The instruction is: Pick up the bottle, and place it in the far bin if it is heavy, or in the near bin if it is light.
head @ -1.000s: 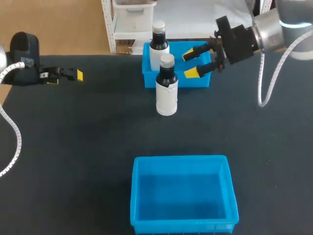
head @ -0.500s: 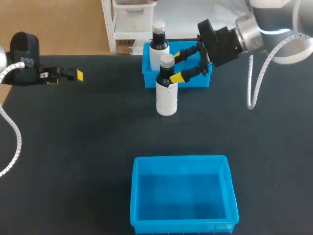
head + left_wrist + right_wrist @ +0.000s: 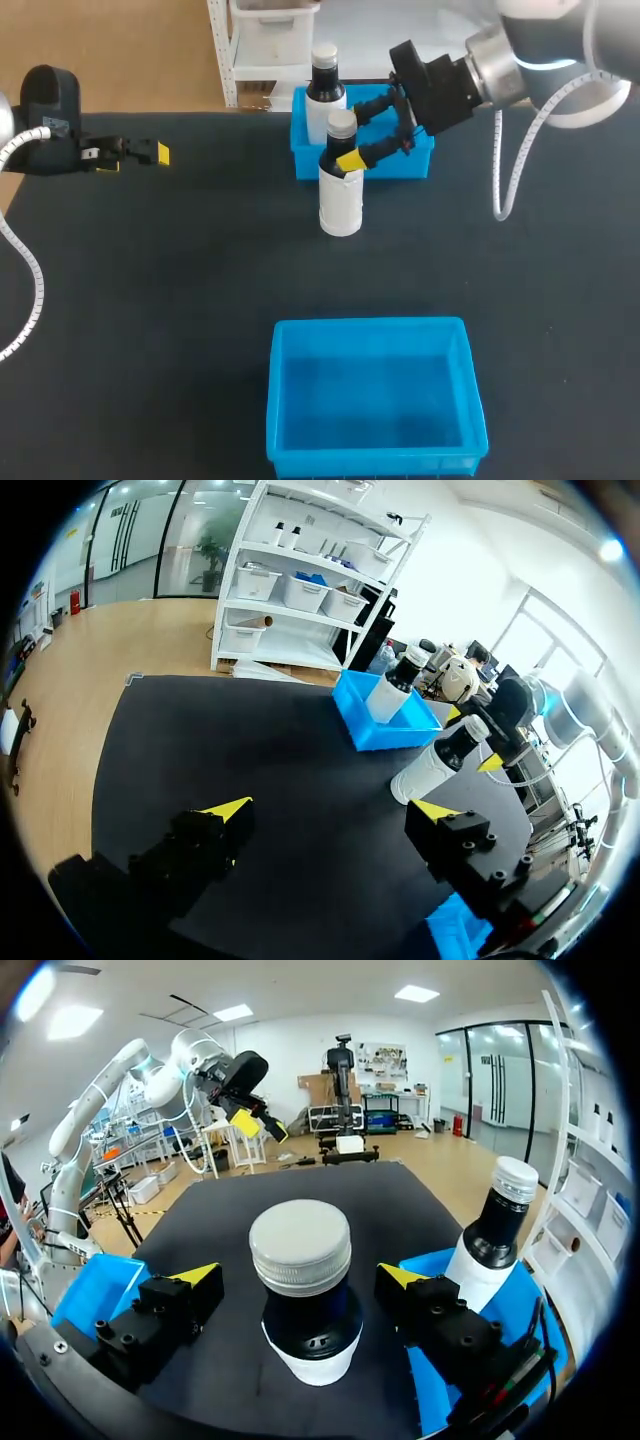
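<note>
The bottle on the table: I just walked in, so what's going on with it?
The right pincer is open around the neck of the bottle, which stands upright by the far bin; it has no grip yet. A second bottle stands in that bin. The left pincer is open, off to the side.

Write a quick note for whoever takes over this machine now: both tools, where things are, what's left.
Right tool: open, fingers either side of the neck of the bottle, not gripping.
Left tool: open, holding nothing, at the left of the table.
The bottle stands upright on the table before the far bin; another bottle stands inside it. The near bin holds nothing.
Done: lined up only.
Left: grip, lift, judge weight, place in the matching bin.
</note>
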Controlling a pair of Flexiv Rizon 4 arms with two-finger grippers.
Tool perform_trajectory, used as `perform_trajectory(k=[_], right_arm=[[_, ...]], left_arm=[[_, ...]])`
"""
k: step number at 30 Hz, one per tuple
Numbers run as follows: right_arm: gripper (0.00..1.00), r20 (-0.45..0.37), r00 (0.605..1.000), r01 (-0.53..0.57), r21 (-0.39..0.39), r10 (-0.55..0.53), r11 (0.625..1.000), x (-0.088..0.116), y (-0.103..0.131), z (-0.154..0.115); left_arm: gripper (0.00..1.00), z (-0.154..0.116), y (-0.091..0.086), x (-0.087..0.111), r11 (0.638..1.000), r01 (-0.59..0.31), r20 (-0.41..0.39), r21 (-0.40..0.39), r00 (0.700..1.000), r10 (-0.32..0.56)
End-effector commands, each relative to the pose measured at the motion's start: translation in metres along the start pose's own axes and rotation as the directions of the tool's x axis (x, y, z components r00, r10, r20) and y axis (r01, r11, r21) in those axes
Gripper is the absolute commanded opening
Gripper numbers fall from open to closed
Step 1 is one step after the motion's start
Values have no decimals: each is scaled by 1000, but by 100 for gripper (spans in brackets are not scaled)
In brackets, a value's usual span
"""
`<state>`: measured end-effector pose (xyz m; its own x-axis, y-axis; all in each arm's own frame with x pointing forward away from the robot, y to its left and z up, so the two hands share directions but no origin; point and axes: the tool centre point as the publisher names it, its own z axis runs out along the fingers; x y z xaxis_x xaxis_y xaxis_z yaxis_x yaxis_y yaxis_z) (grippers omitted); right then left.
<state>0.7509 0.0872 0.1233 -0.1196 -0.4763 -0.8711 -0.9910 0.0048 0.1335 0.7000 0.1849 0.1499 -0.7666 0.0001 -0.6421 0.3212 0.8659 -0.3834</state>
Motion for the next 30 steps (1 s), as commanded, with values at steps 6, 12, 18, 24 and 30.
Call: perform_trajectory(k=[6,12,18,24,30], right_arm=[[93,-11,1000,-12,-7,12,1000,-2,-3,9],[71,-9,1000,-18,-6,18,1000,-2,-3,10],[52,-9,1000,-18,-4,18,1000,-1,-3,10],[40,-7,1000,-19,0,19,1000,0,-3,7],[23,-2,1000,-11,8,11,1000,-3,0,1]], left_arm=[[100,0,0,0,1000,0,0,0,1000,0],[100,0,0,0,1000,0,0,0,1000,0],[100,0,0,0,1000,0,0,0,1000,0],[100,0,0,0,1000,0,0,0,1000,0],[100,0,0,0,1000,0,0,0,1000,0]])
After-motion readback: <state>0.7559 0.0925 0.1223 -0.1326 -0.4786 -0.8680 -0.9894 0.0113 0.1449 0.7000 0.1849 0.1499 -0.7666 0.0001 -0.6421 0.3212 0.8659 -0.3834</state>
